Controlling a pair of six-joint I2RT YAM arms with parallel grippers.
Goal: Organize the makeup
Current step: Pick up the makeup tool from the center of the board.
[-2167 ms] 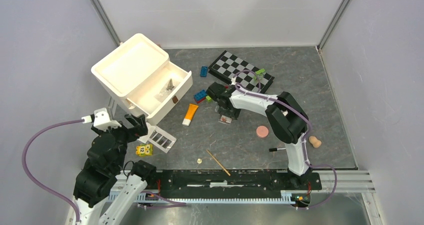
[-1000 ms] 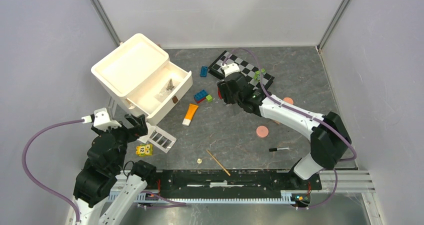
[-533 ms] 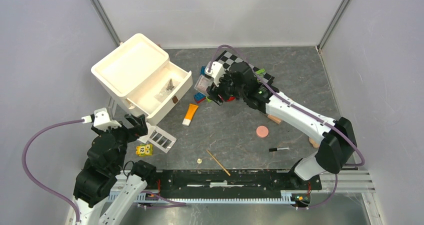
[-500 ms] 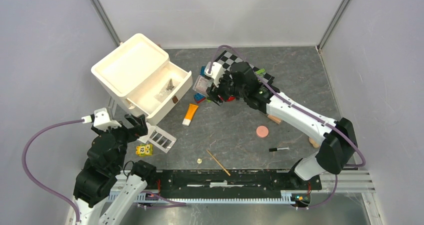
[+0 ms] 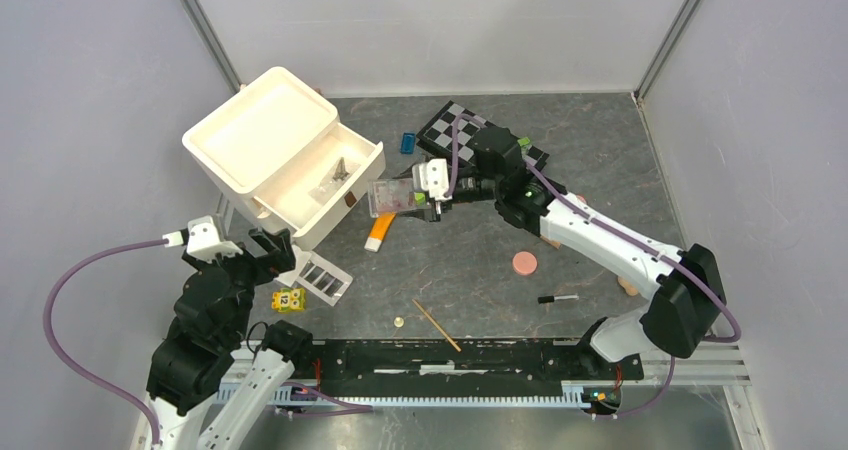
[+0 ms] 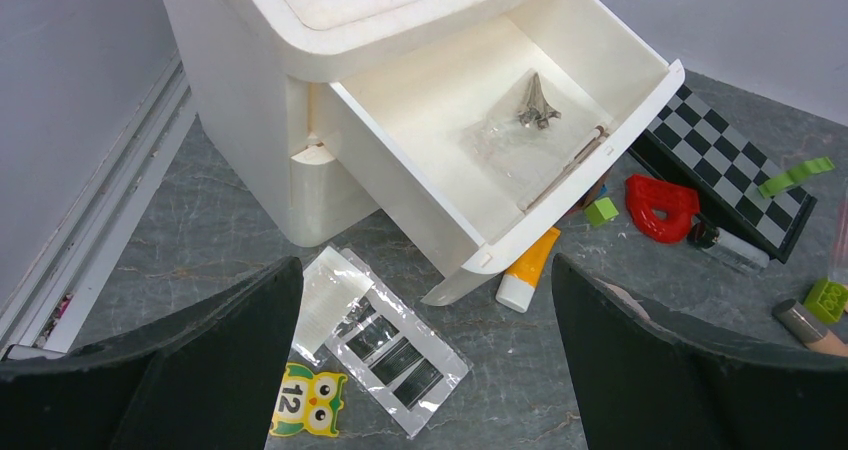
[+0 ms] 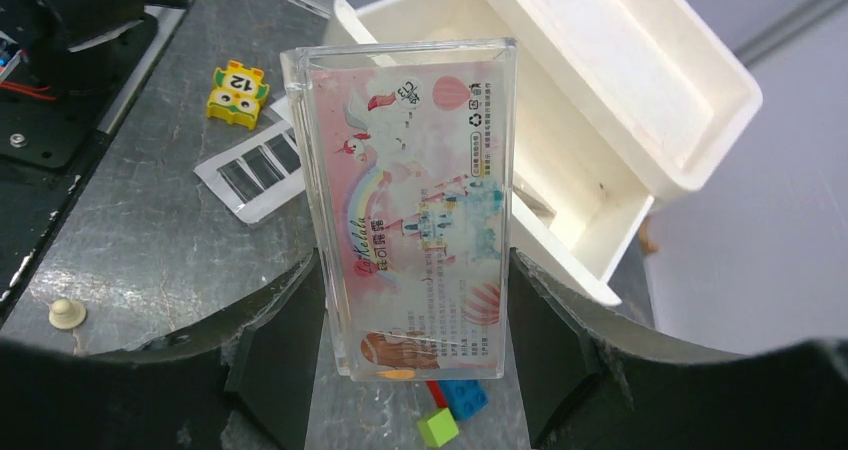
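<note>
Pale lilac walls close in three sides, w/ metal posts in the far corners. Underfoot is a grey marbled desk [image 5: 600,170], black rail [image 5: 450,355] along its near edge.

Biggest thing on it is a white box [image 5: 255,130] at far L. Its drawer [image 6: 440,110] stands open toward ctr, w/ a clear bag [image 6: 510,135] inside holding a small dark metal bit. Checkerboard [image 6: 735,175] lies at far ctr, partly under the R arm.

R arm reaches from near R across to ctr-L. R hand [image 7: 412,300] pinches a clear pink case [image 5: 392,198] by its long edges, the case filling the gap btw the jaws. Case is up off the desk, just beside the drawer's front corner & over the top end of the orange tube [image 5: 380,232]. L hand [image 5: 275,253] is spread wide w/ nothing in it, hanging near the box's near corner.

Other makeup on the desk:
- White palette [image 5: 322,276] w/ dark pans lies just near-side of the drawer, next to the L hand.
- Orange tube lies w/ its white cap toward the rail.
- Pink disc [image 5: 525,263] sits R of ctr.
- Black pencil [image 5: 557,298] lies near the disc, rail side.
- Clear tube [image 6: 730,250] lies at the checkerboard's edge.

Odds:
- thin wooden stick [image 5: 437,325] near the rail
- yellow owl piece [image 5: 288,300] marked 12, beside the palette
- red ring [image 6: 660,205]
- blue brick [image 5: 408,143]
- green brick [image 6: 600,210]
- tiny cream knob [image 5: 398,322]
</note>
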